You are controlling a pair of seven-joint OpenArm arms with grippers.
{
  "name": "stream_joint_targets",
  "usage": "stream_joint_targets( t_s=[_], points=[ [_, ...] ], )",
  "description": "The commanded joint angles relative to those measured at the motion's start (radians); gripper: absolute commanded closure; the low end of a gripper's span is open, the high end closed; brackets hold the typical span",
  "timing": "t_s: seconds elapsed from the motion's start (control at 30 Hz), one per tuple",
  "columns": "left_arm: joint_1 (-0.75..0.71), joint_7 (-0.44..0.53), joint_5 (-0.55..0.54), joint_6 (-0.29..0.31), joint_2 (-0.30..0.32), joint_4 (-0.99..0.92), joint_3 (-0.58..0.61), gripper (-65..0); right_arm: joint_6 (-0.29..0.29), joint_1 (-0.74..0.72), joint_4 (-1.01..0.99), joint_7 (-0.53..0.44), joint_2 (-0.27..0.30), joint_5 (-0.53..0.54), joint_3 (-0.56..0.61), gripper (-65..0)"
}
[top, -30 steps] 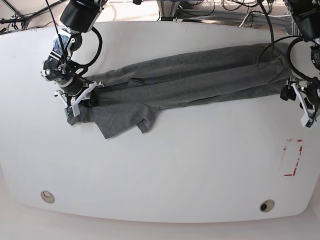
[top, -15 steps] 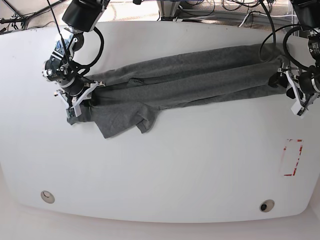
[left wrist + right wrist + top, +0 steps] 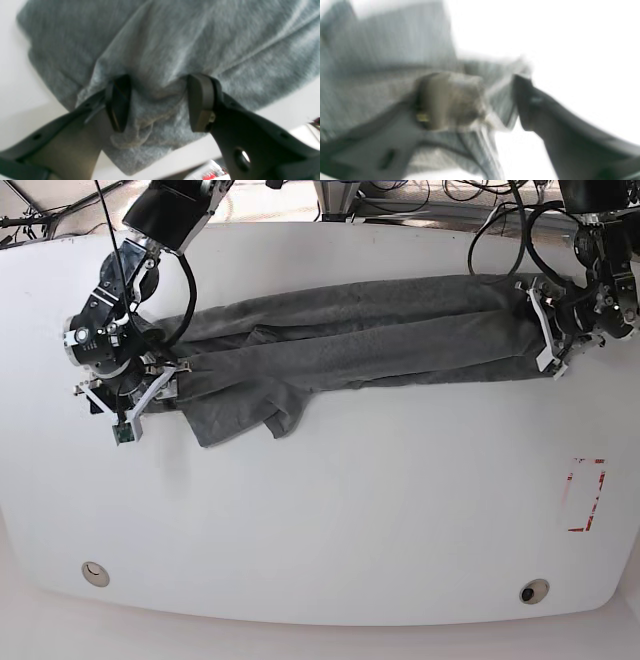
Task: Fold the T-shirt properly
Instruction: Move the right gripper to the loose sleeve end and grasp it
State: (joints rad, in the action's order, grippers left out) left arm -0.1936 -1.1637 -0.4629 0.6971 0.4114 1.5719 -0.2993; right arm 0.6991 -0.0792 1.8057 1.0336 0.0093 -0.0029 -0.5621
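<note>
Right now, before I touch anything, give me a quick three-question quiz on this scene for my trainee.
1. True or false: the dark heather-grey knit T-shirt lies fully spread out, both sleeves stretched wide.
2. Where is the red-outlined rectangular mark on the white table?
A. Under the shirt
B. On bare tabletop, apart from the shirt
C. Between an end effector's jaws
3. Which arm's end effector is at the end where a short sleeve sticks out?

Key
1. False: it is gathered into a long band across the table.
2. B
3. The right end effector, jaws apart with cloth between them.
</note>
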Motion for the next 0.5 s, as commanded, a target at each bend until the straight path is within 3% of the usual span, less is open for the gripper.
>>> stream_joint_targets(
  t_s=[0.0,0.1,0.47],
  points=[
    [-0.002,0.011,0.033,0.001,0.01,-0.046,0.005,-32.2,-0.001,-0.037,0.016,-0.002,0.001,0.005,0.003,-48.2],
    [0.007,0.04,0.045,0.001,0.01,-0.087,0.005,-32.2,-0.001,-0.075,-0.022,-0.002,0.001,0.004,0.014,-51.8],
    [0.033,0.044,0.048,0.001,0.014,-0.126,0.005,-32.2,-0.001,-0.202,-0.274,-0.039,0.025,0.005,0.063,-51.8]
  ],
)
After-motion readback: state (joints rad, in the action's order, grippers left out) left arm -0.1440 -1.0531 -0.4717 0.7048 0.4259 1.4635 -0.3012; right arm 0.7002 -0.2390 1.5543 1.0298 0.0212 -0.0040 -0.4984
